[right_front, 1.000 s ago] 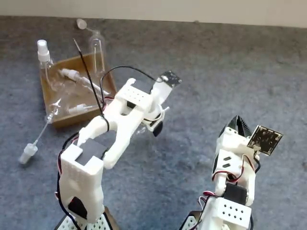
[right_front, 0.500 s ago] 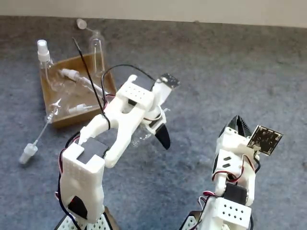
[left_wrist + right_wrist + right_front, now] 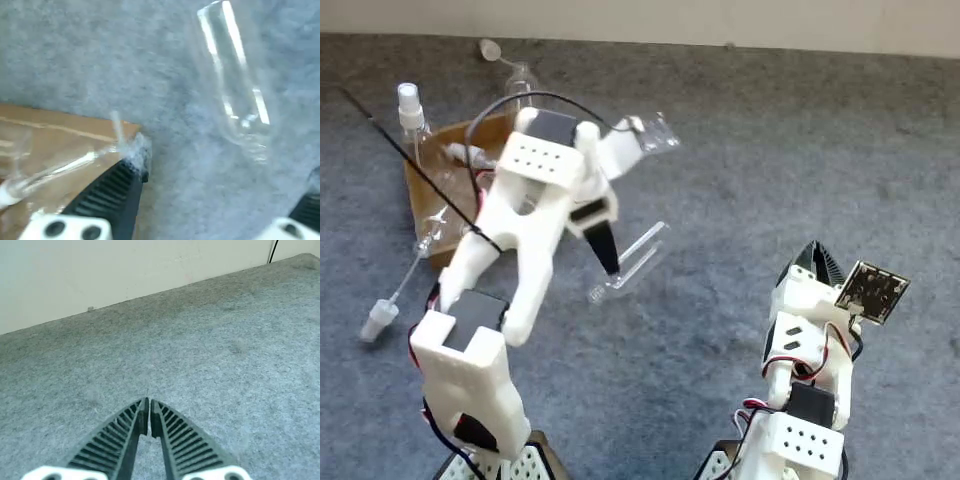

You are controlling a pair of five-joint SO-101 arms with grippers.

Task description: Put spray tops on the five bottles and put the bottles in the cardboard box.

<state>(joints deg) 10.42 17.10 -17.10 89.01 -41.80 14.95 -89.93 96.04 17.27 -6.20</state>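
Observation:
A clear bottle (image 3: pixel 630 262) without a top lies on its side on the grey carpet, just right of the cardboard box (image 3: pixel 423 205). My left gripper (image 3: pixel 601 240) hangs open above the box's near right corner, a little short of that bottle. The left wrist view shows the bottle (image 3: pixel 235 85) beyond the spread fingers (image 3: pixel 117 192), with the box corner (image 3: pixel 55 145) beside them. Capped bottles and spray tubes lie inside the box. My right gripper (image 3: pixel 817 258) is shut with nothing in it, raised at the right over bare carpet (image 3: pixel 149 412).
A bottle with a white spray top (image 3: pixel 410 108) stands at the box's far left corner. Another clear bottle (image 3: pixel 521 82) stands behind the box, and a small cap (image 3: pixel 490 48) lies beyond it. A loose spray top with its tube (image 3: pixel 382 316) lies left of the box.
My left gripper opened and let go of the clear bottle, then rose and swung back left toward the box. The bottle stays on the carpet. The right arm has not moved.

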